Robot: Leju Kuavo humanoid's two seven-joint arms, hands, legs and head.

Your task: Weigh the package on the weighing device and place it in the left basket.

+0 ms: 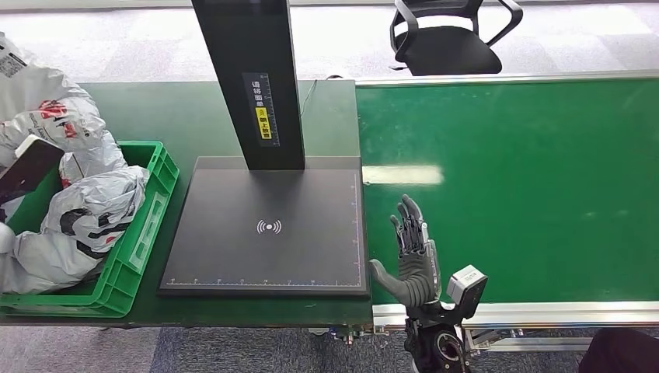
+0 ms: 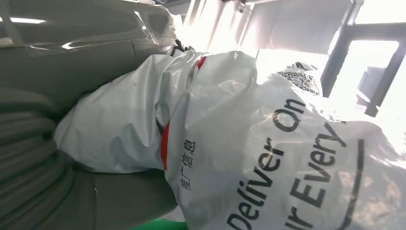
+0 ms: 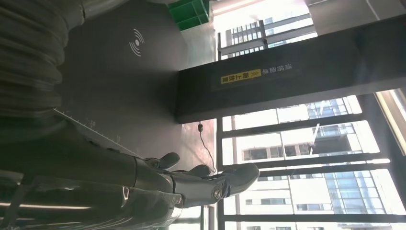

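Depositing stage: left hand (image 2: 33, 158) against white plastic package (image 2: 239, 143) at frame-left green basket (image 1: 148, 225), grip unclear; right hand (image 1: 412, 260) spread, empty. Next: release.

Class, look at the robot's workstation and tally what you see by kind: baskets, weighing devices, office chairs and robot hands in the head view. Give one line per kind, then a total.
Green basket: 1
Weighing device: 1
Office chair: 1
Robot hand, the right hand: 1
Total: 4
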